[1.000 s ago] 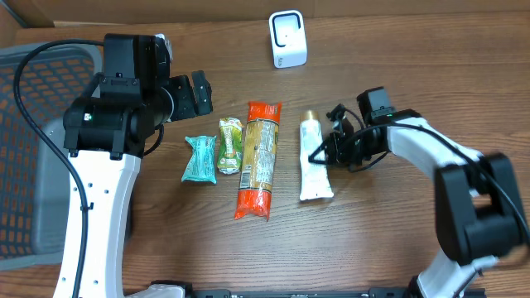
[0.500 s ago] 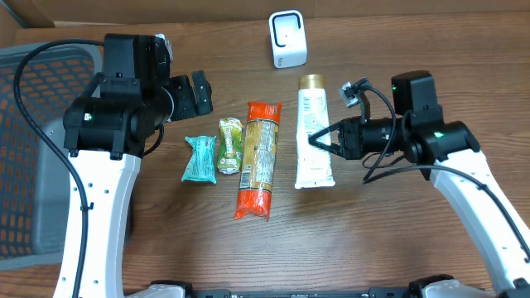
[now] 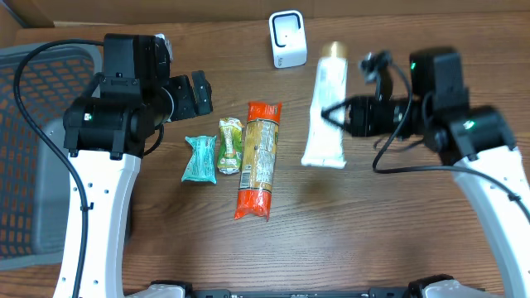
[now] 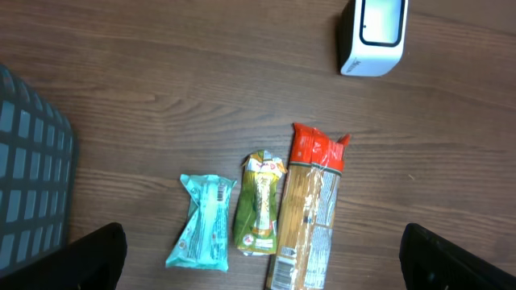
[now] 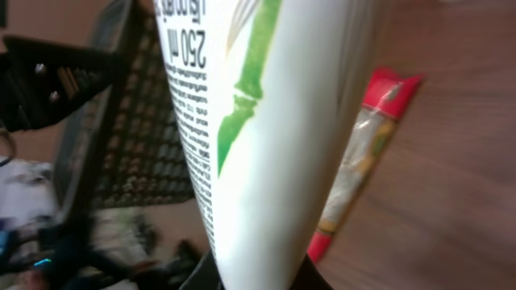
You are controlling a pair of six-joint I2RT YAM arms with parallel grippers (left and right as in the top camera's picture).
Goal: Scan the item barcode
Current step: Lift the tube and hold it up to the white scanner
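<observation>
White tube (image 3: 325,142) in right end effector's (image 3: 330,113) grip, near white scanner (image 3: 287,39)

2 grippers: 1 clamping, 1 open.
The right gripper (image 3: 330,114) is pointing left from the right side of the frame, pinching a tube (image 3: 325,142); the left gripper (image 3: 193,95) is hanging at upper left, jaws spread wide.

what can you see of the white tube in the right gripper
The white tube looks like soft plastic, with a gold cap at its far end and a flat crimped near end. The right wrist view shows black print and a green stalk graphic. The right gripper is shut on its middle, holding it apparently off the table, right of the white scanner.
</observation>
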